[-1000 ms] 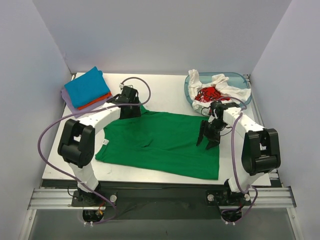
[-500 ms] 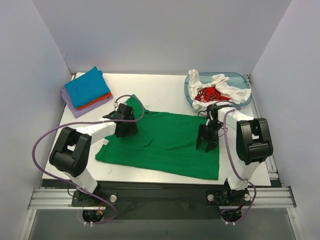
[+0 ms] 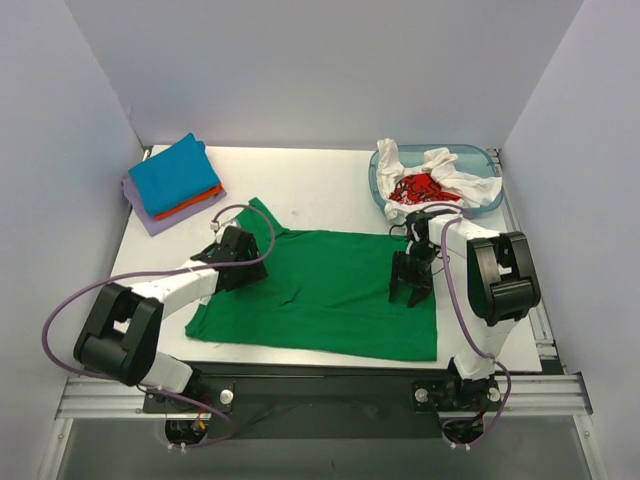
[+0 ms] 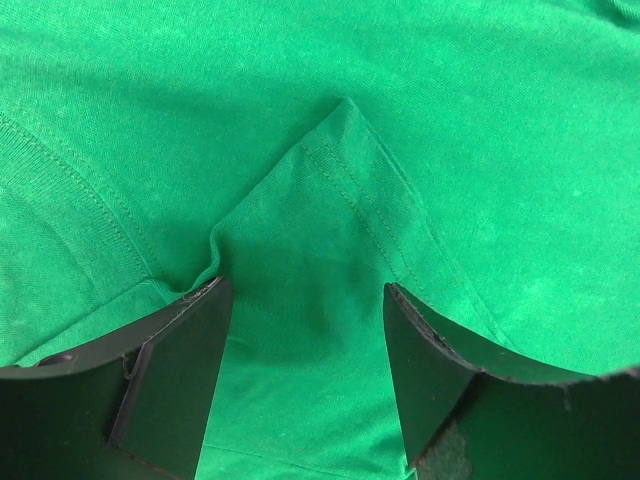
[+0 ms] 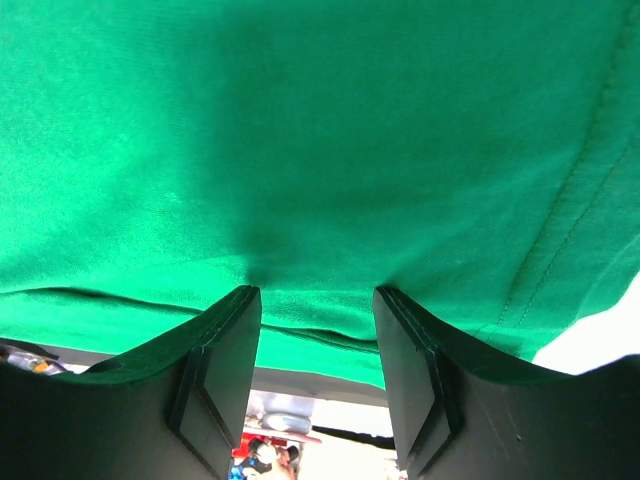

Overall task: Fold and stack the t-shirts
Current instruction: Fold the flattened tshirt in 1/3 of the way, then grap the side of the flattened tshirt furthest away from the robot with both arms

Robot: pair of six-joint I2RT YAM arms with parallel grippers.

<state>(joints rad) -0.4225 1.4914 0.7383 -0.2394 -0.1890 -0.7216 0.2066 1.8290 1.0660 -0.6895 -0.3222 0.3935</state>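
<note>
With the green t-shirt [image 3: 330, 295] lying flat mid-frame awaiting its fold, the left gripper [image 4: 300, 300] and right gripper [image 5: 315, 300] pressed down, jaws apart, likely needing to pinch cloth next.

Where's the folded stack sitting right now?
In the top view, the folded stack sits at the far-left corner of the table, beyond the green t-shirt and across from the blue tub.

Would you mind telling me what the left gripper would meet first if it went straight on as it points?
The green shirt: the left gripper points at a stitched fold of it between its open fingers, probably very close, though depth is unclear.
</note>
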